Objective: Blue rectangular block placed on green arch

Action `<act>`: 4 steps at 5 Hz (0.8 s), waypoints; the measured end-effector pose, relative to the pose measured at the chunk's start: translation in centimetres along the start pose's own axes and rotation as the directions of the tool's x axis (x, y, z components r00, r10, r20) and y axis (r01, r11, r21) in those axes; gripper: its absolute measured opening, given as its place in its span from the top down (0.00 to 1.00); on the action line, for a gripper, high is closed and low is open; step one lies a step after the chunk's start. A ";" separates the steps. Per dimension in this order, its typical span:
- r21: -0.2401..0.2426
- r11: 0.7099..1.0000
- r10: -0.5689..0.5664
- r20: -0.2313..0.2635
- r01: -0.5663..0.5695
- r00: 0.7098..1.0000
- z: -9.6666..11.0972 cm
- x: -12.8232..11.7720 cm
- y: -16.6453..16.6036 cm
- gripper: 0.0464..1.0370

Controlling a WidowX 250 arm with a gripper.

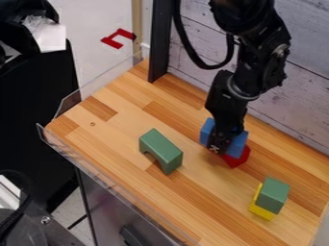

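Mid-surface (99, 149) in the camera view: green arch (160, 148), standing apart from the pincer (219, 145) — bare top, nothing placed on it. Blue rectangular block (238, 144) is right of the arch in view, at the pincer's lower end, blue showing on both sides of it, with a red block (239, 158) underneath. Can't tell whether blue touches red. Can't tell how far open the pincer is or if it has a grip on the block. Near corner: green block (273, 193) against a yellow block (260, 209), no part in the task.

Progress, my read: pick stage at best. Left to do — secure grip, lift, carry across, lower onto the arch, release.

Labels: small white marks low on the pincer, too small to read.
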State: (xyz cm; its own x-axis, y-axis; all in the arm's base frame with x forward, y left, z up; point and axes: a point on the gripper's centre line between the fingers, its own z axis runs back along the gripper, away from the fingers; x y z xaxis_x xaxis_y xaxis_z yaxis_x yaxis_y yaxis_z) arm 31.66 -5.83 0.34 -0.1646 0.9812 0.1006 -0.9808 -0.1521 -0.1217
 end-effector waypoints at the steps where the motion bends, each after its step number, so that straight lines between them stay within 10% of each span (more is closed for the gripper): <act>1: -0.008 1.000 -0.018 -0.008 0.018 1.000 -0.1 -0.1 -0.2 0.45; 4: 0.021 0.909 -0.416 -0.055 0.417 0.908 3.0 4.1 3.7 0.45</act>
State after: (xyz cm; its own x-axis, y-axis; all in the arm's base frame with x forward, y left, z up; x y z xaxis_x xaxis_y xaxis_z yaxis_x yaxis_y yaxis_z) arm 27.00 -2.74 3.29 0.2639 0.9606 0.0876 -0.9620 0.2687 -0.0480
